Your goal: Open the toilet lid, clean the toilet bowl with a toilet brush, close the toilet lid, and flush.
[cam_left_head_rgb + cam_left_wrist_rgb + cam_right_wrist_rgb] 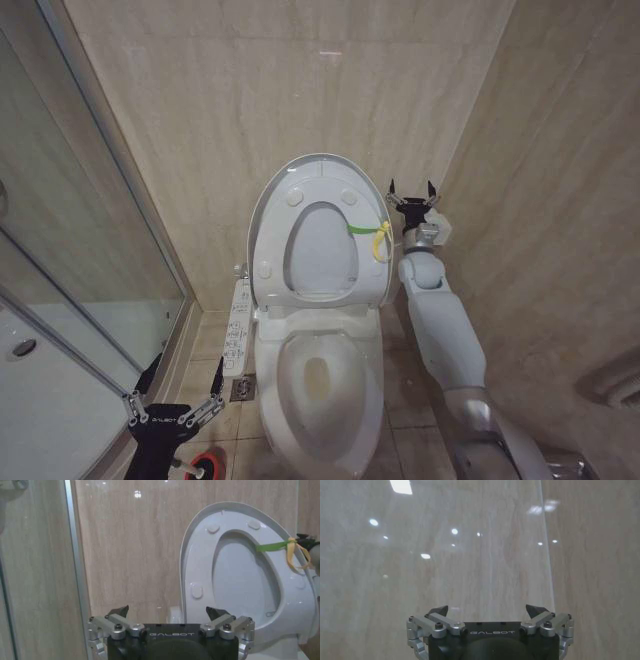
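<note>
Head view: the toilet lid point(318, 235) stands raised against the wall, the ring seat up with it, its yellow-green strap point(372, 237) at the edge nearest the right gripper point(413, 194), which hovers open-jawed just beside the lid's upper edge. The toilet bowl point(320, 385) lies exposed below, with the button panel point(238, 328) at its side. The left gripper point(172, 400), jaws spread, points forward well above the floor, the toilet brush point(203, 464) in its red cup seen beside its palm. The step in hand is judged to be fetching the brush; it is best done by descending straight along the thin handle and closing squarely.

Left wrist view: the left gripper point(170, 615) is open and empty; the lid's underside bumpers point(197, 591) show clearly here.

Right wrist view: the right gripper point(489, 613) is open and faces bare wall, confirming it holds nothing.
</note>
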Robot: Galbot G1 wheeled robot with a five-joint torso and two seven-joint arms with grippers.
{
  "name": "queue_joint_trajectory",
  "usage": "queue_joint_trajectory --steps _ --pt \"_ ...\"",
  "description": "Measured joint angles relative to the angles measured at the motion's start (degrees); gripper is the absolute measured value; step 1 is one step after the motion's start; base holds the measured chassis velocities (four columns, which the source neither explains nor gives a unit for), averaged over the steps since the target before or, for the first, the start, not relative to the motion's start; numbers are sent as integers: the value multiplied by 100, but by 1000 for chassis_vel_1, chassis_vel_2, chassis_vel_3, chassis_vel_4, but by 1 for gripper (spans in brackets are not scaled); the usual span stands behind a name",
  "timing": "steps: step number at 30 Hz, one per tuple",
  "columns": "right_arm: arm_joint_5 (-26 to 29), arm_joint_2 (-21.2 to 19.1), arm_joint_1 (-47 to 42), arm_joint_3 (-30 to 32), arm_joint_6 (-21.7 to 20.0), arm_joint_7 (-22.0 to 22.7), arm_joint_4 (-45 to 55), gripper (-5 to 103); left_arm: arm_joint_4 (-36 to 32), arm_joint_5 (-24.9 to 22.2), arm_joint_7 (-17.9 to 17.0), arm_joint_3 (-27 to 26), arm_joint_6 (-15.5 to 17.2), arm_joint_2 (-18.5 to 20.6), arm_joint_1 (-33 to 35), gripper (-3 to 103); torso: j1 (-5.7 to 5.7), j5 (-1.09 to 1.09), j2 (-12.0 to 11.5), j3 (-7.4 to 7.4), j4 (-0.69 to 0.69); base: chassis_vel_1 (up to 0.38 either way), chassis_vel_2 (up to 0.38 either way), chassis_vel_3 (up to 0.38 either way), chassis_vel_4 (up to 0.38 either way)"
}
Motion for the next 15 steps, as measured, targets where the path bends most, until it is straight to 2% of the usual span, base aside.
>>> queue_joint_trajectory --steps 11,15 --pt "950 -608 -613 -392 -933 -214 1649 100 0 0 0 0 0 0 1 100 0 -1 2 0 2 16 -19 -18 18" --pt "915 -610 -641 -482 -894 -218 1664 100 0 0 0 0 0 0 1 100 0 -2 2 0 -2 0 0 0 0"
